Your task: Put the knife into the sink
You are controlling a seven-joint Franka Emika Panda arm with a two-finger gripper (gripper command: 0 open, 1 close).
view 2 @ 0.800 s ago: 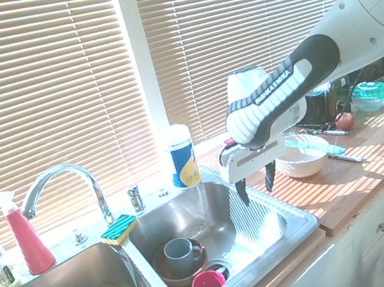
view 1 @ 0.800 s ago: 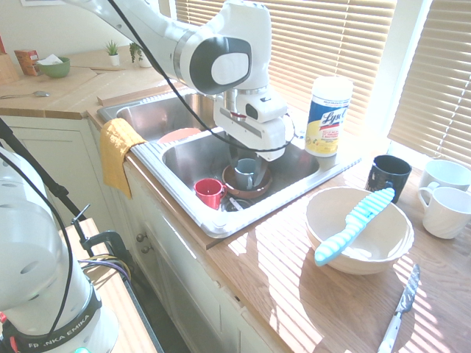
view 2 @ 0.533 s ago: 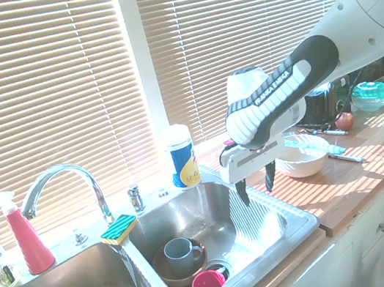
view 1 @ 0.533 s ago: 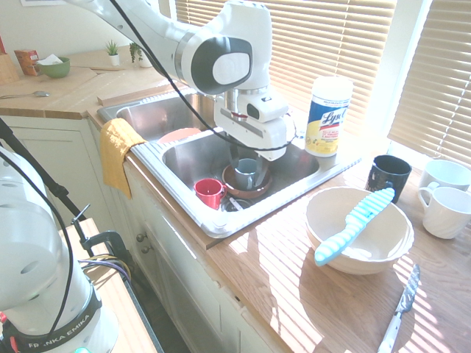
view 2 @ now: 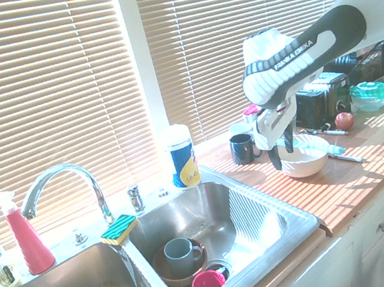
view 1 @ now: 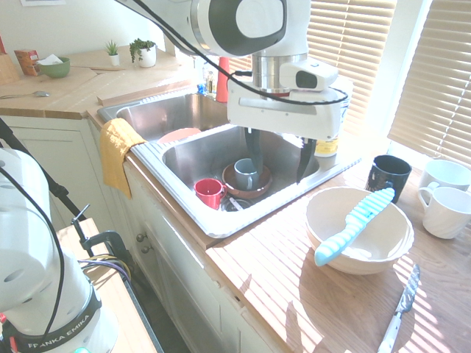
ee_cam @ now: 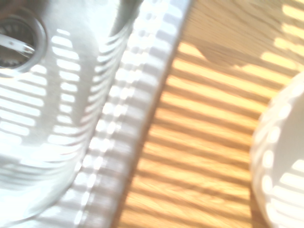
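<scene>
Over the sink's (view 1: 221, 220) rim where it meets the wooden surface (view 1: 294, 287), the tool (view 1: 278, 163) hangs with its fingers spread wide and nothing between them. The light blue brush (view 1: 353, 224) lies across the cream bowl (view 1: 383, 250) near the sink, its ends resting on the rim.
</scene>
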